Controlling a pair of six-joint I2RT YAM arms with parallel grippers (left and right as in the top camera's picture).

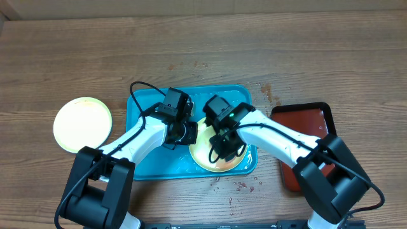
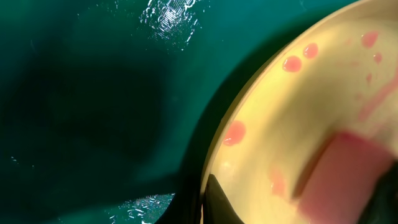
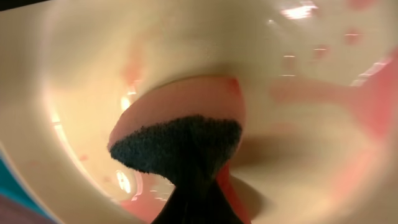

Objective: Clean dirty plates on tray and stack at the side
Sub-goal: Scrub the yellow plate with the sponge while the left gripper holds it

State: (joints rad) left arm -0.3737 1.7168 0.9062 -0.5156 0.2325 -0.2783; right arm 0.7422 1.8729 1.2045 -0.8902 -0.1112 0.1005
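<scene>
at the counter's [image 1: 191, 38] left side, overhead view, a pale plate [image 1: 82, 123] sits well apart from the blue tray [image 1: 143, 127] and looks clean. a smeared plate [image 1: 206, 164] lies on the tray, with the right end effector [image 1: 226, 145] over it and the left end effector [image 1: 181, 132] at its left rim. left wrist view: red spots remain beside a pink sponge [image 2: 348, 177]; left end effector is closed. right wrist view: right end effector grips the sponge, pressed to the plate. judgement: one cleaned, one mid-scrub, stacking outstanding.
</scene>
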